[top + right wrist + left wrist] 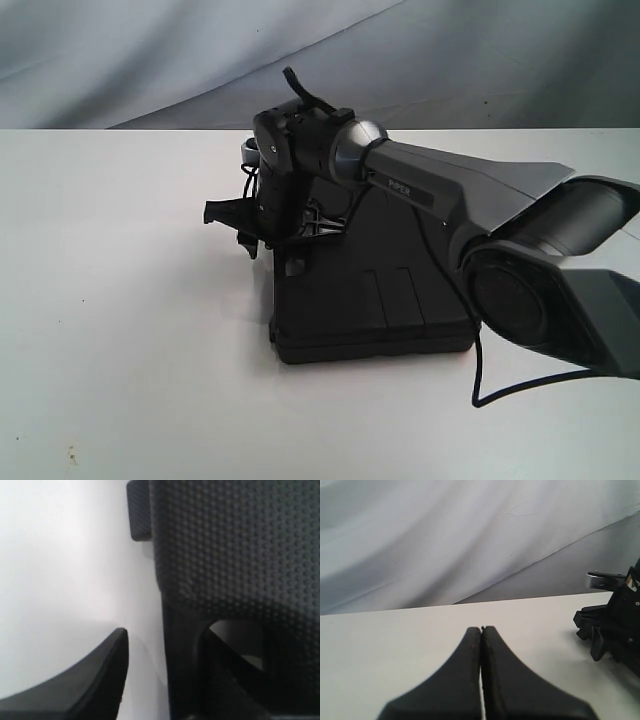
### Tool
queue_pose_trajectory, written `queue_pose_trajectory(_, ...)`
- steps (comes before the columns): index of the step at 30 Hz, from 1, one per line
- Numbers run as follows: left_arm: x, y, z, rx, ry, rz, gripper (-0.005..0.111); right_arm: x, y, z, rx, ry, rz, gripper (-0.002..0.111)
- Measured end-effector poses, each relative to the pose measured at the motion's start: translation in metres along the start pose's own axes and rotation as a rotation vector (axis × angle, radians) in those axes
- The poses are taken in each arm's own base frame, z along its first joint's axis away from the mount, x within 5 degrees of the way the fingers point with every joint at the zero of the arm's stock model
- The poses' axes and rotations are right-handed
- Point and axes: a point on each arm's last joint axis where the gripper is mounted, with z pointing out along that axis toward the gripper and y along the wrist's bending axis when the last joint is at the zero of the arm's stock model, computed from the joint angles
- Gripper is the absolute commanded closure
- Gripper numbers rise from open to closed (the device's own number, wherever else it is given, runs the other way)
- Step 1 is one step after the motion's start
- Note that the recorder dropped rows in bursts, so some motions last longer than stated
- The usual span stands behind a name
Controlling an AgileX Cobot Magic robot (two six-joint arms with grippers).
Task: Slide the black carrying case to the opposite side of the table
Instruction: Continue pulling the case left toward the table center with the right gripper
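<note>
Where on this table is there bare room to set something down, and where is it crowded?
Free: the broad table stretch left of the case, and the strip between the case's near side and the table's front edge, crossed at the right by a cable. Crowded: above the case, where the right arm lies, and its left corner at the right gripper.

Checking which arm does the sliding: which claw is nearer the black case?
Right. The right claw is open at the handle end of the case, one finger outside its edge; the left claw is shut above the table, well away.
</note>
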Motion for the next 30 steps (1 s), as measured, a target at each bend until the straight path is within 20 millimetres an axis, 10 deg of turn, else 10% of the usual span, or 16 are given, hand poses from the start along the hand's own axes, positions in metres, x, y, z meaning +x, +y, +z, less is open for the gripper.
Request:
queue_pose_trajectory(14,0.0,0.0,0.0,0.0,0.0,0.0,0.107,0.0,-0.006,-0.02,0.116,0.004,-0.07,0.067)
queue_pose_trajectory(20,0.0,0.0,0.0,0.0,0.0,0.0,0.107,-0.006,-0.001,-0.071,0.111,-0.065,-0.107,0.067)
queue_pose_trajectory(26,0.0,0.0,0.0,0.0,0.0,0.0,0.107,0.008,0.02,-0.121,0.06,-0.119,-0.189,0.107)
queue_pose_trajectory(30,0.0,0.0,0.0,0.0,0.0,0.0,0.107,0.019,0.022,-0.135,0.05,-0.126,-0.218,0.108)
